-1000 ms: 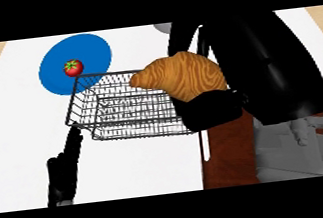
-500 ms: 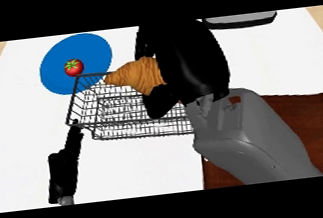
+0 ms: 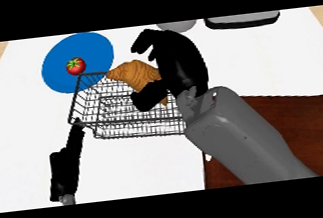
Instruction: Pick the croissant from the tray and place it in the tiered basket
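Note:
A golden-brown croissant [image 3: 135, 74] is being let go over the back middle of the wire tiered basket [image 3: 112, 109]. My right hand [image 3: 174, 61] has opened, with fingers spread up and away behind the croissant and the thumb in front, hiding part of it. The grey right forearm [image 3: 235, 138] crosses the brown tray [image 3: 300, 125] at the lower right. My left hand [image 3: 65, 167] shows at the lower left beside the basket's front corner, dark and narrow, holding nothing.
A blue plate [image 3: 77, 60] with a red tomato [image 3: 76, 65] lies behind the basket at the left. A grey rounded object [image 3: 177, 26] and a dark container [image 3: 242, 20] sit at the back edge. The wooden counter edge shows at the far left and right.
My right hand has carried the croissant farther left and back over the basket, and the forearm has swung across the tray. The left hand has stayed in place.

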{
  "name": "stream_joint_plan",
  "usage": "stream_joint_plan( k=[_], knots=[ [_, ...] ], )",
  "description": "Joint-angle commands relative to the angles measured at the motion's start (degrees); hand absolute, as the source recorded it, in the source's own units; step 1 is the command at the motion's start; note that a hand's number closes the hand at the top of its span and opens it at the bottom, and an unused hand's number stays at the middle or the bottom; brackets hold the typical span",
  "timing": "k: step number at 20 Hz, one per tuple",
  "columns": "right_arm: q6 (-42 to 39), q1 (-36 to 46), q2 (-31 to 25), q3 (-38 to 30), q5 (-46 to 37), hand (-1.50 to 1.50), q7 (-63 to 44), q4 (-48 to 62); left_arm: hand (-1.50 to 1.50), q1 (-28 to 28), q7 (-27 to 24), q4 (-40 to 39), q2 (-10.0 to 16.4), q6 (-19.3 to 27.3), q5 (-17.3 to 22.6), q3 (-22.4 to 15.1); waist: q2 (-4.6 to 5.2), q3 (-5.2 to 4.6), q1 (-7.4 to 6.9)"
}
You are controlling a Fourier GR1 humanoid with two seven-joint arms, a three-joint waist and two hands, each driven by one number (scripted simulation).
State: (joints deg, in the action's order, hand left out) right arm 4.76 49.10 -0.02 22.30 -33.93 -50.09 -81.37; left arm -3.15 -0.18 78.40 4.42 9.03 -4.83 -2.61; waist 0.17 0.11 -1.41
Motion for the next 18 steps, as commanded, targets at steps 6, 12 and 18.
stream_joint_plan(
  k=[6, 12, 18],
  knots=[
    [21.66, 0.59, 0.02, 1.63, 16.05, -1.50, 7.26, 5.21, 0.00, 0.58, 0.51, -0.97, -1.47, 0.79, -0.64, -0.68, 0.14, -0.11, -0.43],
    [24.02, -2.09, -1.10, -6.92, 13.70, -1.50, 13.69, -0.77, 0.00, -2.68, 1.09, 2.07, -0.81, 1.05, -0.47, -0.23, -0.23, -0.09, 1.18],
    [23.71, -3.54, -11.90, -16.24, 10.61, -1.50, 2.11, -10.67, 0.00, -0.98, 4.08, 2.49, -0.31, 1.49, -0.76, 0.28, -0.61, -0.10, 2.64]
  ],
)
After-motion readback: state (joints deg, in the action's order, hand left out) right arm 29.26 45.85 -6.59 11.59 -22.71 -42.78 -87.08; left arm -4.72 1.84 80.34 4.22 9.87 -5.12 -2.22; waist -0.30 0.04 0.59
